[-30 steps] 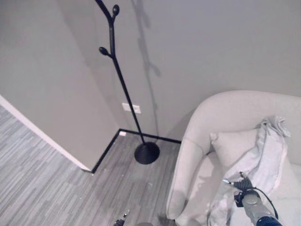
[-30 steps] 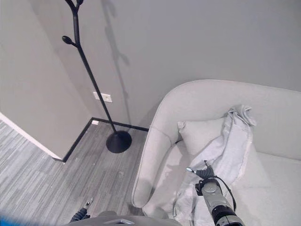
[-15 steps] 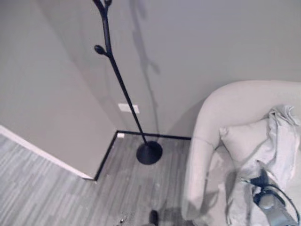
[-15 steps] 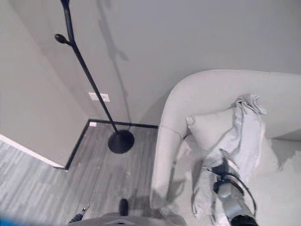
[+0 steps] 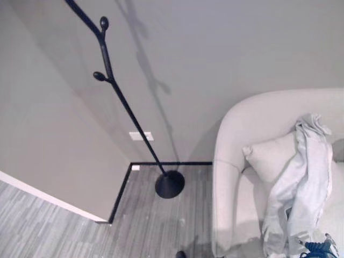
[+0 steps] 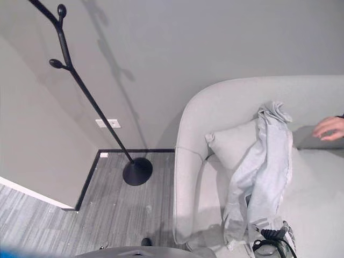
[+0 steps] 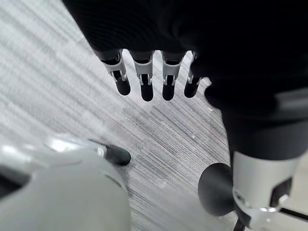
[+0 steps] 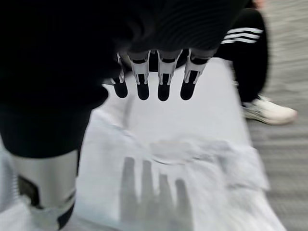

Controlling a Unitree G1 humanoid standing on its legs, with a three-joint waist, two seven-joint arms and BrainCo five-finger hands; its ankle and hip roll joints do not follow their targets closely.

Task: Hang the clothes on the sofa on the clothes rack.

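A light grey garment [image 6: 264,166] lies draped over a pillow [image 6: 230,146] and down the seat of the pale sofa [image 6: 215,102]. The black clothes rack [image 5: 123,102] stands in the wall corner left of the sofa, its round base [image 5: 170,184] on the floor and nothing on its knobbed branches. My right hand [image 8: 163,79] hovers open over the lower end of the grey cloth, fingers straight, and it shows at the sofa's near edge [image 6: 273,243]. My left hand [image 7: 146,83] hangs open above the floor.
A person's hand [image 6: 329,127] hovers in front of the sofa back at the far right. Their dark-trousered leg and white shoe [image 8: 267,111] stand beside the sofa. A wall corner juts out left of the rack, with a socket [image 5: 141,136] on the wall behind it.
The camera has shifted. My right hand has drawn back from the middle of the garment to its lower end. A person's hand has come in over the sofa back.
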